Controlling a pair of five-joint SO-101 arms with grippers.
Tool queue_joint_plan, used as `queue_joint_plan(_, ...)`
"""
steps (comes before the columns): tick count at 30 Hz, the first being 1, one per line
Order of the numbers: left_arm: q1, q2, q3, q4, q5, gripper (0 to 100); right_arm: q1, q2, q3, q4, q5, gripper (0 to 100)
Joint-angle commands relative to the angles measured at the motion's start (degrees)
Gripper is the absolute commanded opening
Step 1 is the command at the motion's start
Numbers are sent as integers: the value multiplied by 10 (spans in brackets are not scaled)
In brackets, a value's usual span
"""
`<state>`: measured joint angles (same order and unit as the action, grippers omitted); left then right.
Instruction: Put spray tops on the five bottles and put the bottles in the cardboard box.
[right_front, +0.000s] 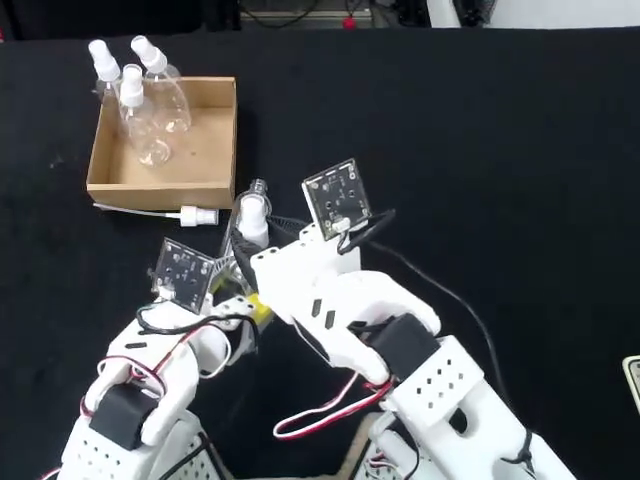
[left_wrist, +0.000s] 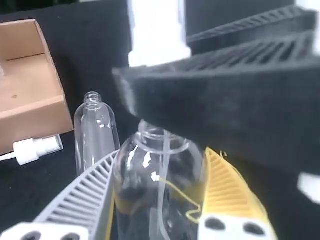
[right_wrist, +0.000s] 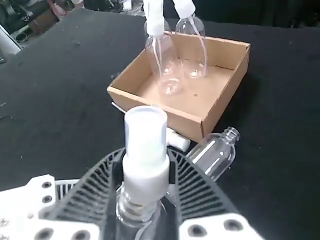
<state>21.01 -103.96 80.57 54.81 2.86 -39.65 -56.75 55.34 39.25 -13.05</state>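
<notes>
My left gripper (left_wrist: 160, 200) is shut on a clear bottle (left_wrist: 160, 180), held upright between its grey and yellow fingers. My right gripper (right_wrist: 145, 170) is shut on a white spray top (right_wrist: 145, 145) that is just above this bottle's neck, with its thin tube down inside the bottle. In the high view the two grippers meet just below the cardboard box (right_front: 160, 188), around the spray top (right_front: 250, 218). The box holds three capped bottles (right_front: 150, 110). A second open bottle (right_wrist: 215, 152) lies on the cloth beside the box. A loose spray top (right_front: 195, 215) lies along the box's near wall.
The table is covered in black cloth, with wide free room to the right of the arms. The right arm's cable (right_front: 440, 290) trails over the cloth. The box (left_wrist: 25, 100) stands close to the held bottle.
</notes>
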Motion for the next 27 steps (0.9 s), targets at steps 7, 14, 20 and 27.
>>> queue_joint_plan(7, 8, -5, -26, -2, -10, 159, -17, -11, -26, 19, 27, 25)
queue_joint_plan(14, 7, -5, -29, -4, -9, 159, -17, -14, -29, 47, 28, 25)
queue_joint_plan(20, 7, -5, -32, -5, -8, 159, -18, -14, -31, 47, 28, 25)
queue_joint_plan(27, -38, -5, -29, -21, 18, 159, -18, -15, -30, 49, 28, 26)
